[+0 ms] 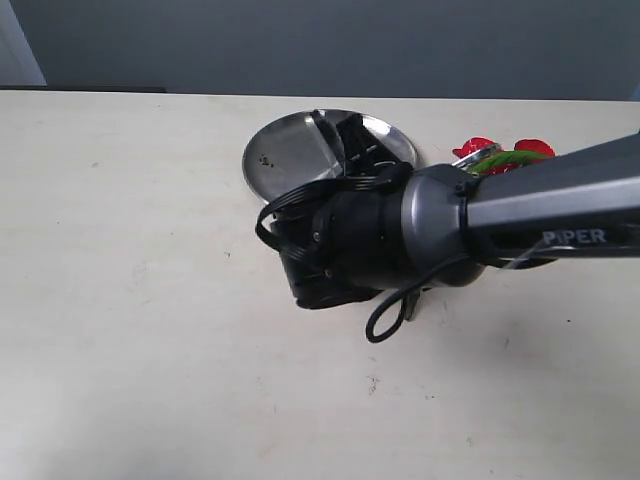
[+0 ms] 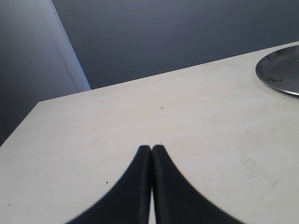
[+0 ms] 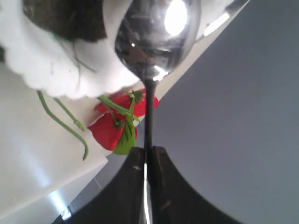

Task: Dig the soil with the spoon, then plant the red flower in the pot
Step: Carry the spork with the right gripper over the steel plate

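Setting: pale table (image 1: 150, 300) under a dark grey wall; a steel plate (image 1: 290, 150) is sitting toward the far edge.
Right end effector (image 3: 148, 154): you are pinching the spoon (image 3: 156, 37) by its thin handle, jaws closed on it, bowl hanging over the pot (image 3: 56, 65).
Left end effector (image 2: 152, 154): fingers pressed together, holding nothing, parked over bare table.
Pot: white scalloped rim, with soil (image 3: 70, 18) showing dark inside.
Flower (image 3: 117, 126): lying on the table just beside the pot, stems trailing away.
Exterior view: your right arm is hiding the pot.
Risk: digging at a slant could tip the light pot or flick soil onto the table; the thin handle may twist in your grip.
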Controlling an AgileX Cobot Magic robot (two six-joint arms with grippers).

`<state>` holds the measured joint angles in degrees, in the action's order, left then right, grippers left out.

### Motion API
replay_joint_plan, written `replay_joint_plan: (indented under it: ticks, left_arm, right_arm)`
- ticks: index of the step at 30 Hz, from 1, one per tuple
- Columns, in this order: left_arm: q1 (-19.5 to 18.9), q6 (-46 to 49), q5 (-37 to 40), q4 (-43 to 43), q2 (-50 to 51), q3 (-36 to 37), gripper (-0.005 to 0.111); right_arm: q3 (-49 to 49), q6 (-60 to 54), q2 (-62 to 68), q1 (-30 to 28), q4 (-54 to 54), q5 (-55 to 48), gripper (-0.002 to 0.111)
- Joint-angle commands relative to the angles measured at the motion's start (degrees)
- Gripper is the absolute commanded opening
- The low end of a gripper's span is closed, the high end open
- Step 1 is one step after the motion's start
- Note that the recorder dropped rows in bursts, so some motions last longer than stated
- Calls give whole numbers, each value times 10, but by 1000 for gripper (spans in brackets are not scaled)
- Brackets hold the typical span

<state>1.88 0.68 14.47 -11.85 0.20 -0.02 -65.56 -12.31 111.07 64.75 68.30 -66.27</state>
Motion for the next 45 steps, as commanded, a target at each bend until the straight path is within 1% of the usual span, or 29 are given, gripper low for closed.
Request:
replay_joint_plan:
  ticks: [1,6,10,12,17,20,24,27,30,32,37,42,44,45]
  left_arm:
    - [0,-1,-5,2,-2,0,0]
    - [0,-1,-5,2,-2,0,0]
    - [0,-1,-5,2,-2,0,0]
    - [0,-1,-5,2,-2,0,0]
    - [0,-1,-5,2,-2,0,0]
    - [0,-1,-5,2,-2,0,0]
    - [0,-1,-5,2,-2,0,0]
    - [0,-1,-5,2,-2,0,0]
    - [0,-1,-5,2,-2,0,0]
    - [0,-1,-5,2,-2,0,0]
    - [0,-1,-5,2,-2,0,0]
    - [0,-1,-5,2,-2,0,0]
    - [0,-1,-5,2,-2,0,0]
    - [0,-1,-5,2,-2,0,0]
  right_arm:
    - [-4,21,-12,-3,4,-37,-1]
    - [-4,8,-30,-1,-45,-17,-1]
    - [-4,-37,-23,-3,-84,4,-1]
    - [-4,-32,-13,-6,-67,5,-1]
    - [-4,26,7,-8,5,-18,-1]
    - [-4,46,7,-8,22,-36,-1]
    - [-4,46,3,-8,18,-37,-1]
    - [-4,45,-9,-5,-9,-37,-1]
    - [-4,9,-17,-1,-49,-37,-1]
    - [-4,-14,-14,-1,-70,-14,-1]
    - [-4,-5,7,-3,-32,4,-1]
    - [-4,65,14,-3,14,-37,-1]
    - [-4,70,-2,1,9,-37,-1]
    - [-4,70,-12,5,-11,-37,-1]
